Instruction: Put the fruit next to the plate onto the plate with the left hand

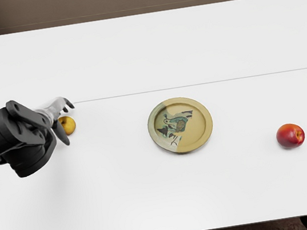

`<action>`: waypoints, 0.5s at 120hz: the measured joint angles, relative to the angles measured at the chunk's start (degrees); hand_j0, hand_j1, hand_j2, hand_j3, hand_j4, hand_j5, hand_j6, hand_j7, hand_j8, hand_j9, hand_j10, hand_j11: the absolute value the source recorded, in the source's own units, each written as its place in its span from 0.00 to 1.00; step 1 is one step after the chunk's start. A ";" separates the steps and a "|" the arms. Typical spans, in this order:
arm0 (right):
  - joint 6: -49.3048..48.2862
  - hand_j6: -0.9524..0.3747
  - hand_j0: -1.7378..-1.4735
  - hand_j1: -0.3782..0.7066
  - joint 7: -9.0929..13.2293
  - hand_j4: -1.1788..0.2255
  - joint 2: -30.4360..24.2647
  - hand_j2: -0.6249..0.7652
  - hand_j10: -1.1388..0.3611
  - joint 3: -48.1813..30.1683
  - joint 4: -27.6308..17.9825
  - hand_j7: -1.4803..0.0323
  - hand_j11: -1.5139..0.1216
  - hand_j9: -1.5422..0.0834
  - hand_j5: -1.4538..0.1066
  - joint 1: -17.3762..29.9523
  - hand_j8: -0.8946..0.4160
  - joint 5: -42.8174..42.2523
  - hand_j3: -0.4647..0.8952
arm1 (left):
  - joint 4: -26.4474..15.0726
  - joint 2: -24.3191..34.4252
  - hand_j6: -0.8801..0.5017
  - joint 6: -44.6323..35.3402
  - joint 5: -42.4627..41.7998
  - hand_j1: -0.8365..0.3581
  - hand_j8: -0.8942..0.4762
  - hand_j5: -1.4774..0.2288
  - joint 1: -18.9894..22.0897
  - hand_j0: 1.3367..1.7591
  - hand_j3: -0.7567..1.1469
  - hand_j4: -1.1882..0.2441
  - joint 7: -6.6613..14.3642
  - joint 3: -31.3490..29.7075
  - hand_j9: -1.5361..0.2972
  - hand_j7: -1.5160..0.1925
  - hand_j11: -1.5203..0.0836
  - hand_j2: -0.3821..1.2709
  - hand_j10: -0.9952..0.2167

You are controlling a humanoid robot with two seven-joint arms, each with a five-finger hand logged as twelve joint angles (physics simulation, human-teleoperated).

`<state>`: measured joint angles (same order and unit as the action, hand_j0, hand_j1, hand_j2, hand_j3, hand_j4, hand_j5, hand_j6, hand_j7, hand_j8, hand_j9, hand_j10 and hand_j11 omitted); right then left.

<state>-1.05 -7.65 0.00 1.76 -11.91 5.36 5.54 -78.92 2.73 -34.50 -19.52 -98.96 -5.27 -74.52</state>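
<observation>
- left hand (51, 117): fingers spread, thumb just beside yellow fruit (68, 125)
- plate (203, 120): mid counter (133, 54), well apart from both fruits
- red fruit (290, 135): right of plate

Your bench (144, 52) looks matt white and smooth. The plate (199, 114) reads as glazed ceramic, with a soft sheen over its painted centre. Left of the plate, the yellow fruit (68, 126) has smooth, faintly shiny skin; right of the plate, the red fruit (290, 135) is glossier. Your left hand (55, 115), also left of the plate, shows matt black plastic-looking casing and a pale, metal-like body with dark fingers (59, 103).
</observation>
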 joint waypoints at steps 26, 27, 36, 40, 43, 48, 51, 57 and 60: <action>0.00 0.71 0.30 0.04 0.00 0.83 0.00 0.45 0.75 0.00 0.01 0.97 0.92 0.94 0.92 0.00 0.68 0.00 0.34 | -0.01 0.00 0.38 0.06 -0.15 0.64 0.39 0.59 0.00 0.76 0.40 0.58 0.00 -0.01 0.59 0.62 0.66 0.27 0.53; 0.00 0.71 0.30 0.04 0.00 0.83 0.00 0.45 0.75 0.00 0.01 0.97 0.92 0.94 0.92 0.00 0.68 0.00 0.34 | -0.01 0.00 0.38 0.07 -0.15 0.63 0.39 0.59 0.00 0.76 0.40 0.58 0.00 -0.01 0.58 0.62 0.66 0.27 0.53; 0.00 0.71 0.30 0.04 0.00 0.83 0.00 0.45 0.75 0.00 0.01 0.97 0.92 0.94 0.92 0.00 0.68 0.00 0.34 | -0.01 0.09 0.37 0.51 -0.16 0.62 0.38 0.59 0.00 0.76 0.40 0.57 0.00 -0.01 0.58 0.61 0.65 0.28 0.52; 0.00 0.71 0.30 0.04 0.00 0.83 0.00 0.45 0.75 0.00 0.01 0.97 0.92 0.94 0.92 0.00 0.68 0.00 0.34 | -0.01 0.09 0.37 0.67 -0.17 0.62 0.38 0.58 0.00 0.76 0.40 0.57 0.00 -0.01 0.57 0.60 0.65 0.28 0.51; 0.00 0.71 0.30 0.04 0.00 0.83 0.00 0.45 0.75 0.00 -0.01 0.97 0.92 0.94 0.92 0.00 0.68 0.00 0.34 | -0.01 0.09 0.36 0.76 -0.18 0.62 0.38 0.58 0.00 0.76 0.40 0.57 0.00 -0.01 0.57 0.60 0.64 0.28 0.51; 0.00 0.71 0.30 0.04 0.00 0.83 0.00 0.45 0.75 0.00 0.00 0.97 0.92 0.94 0.92 0.00 0.68 0.00 0.34 | -0.01 0.09 0.36 0.87 -0.18 0.61 0.37 0.58 0.00 0.76 0.44 0.56 0.00 -0.02 0.57 0.60 0.64 0.26 0.51; 0.00 0.71 0.30 0.04 0.00 0.83 0.00 0.45 0.75 0.00 0.00 0.97 0.92 0.94 0.92 0.00 0.68 0.00 0.34 | -0.01 0.09 0.36 0.92 -0.18 0.61 0.37 0.57 0.00 0.76 0.43 0.56 0.00 -0.02 0.57 0.60 0.64 0.26 0.50; 0.00 0.71 0.30 0.04 0.00 0.83 0.00 0.45 0.75 0.00 0.00 0.97 0.92 0.94 0.92 0.00 0.68 0.00 0.34 | -0.01 0.09 0.35 0.98 -0.17 0.60 0.37 0.57 0.00 0.76 0.45 0.56 0.00 -0.02 0.56 0.59 0.63 0.25 0.50; 0.00 0.71 0.30 0.04 0.00 0.83 0.00 0.45 0.75 0.00 0.00 0.97 0.92 0.94 0.92 0.00 0.68 0.00 0.34 | -0.01 0.09 0.35 1.01 -0.17 0.60 0.37 0.57 0.00 0.76 0.46 0.56 0.00 -0.02 0.56 0.59 0.63 0.25 0.50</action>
<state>-1.05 -7.65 0.00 1.76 -11.91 5.36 5.54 -78.92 2.81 -33.49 -19.69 -98.97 -5.27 -74.53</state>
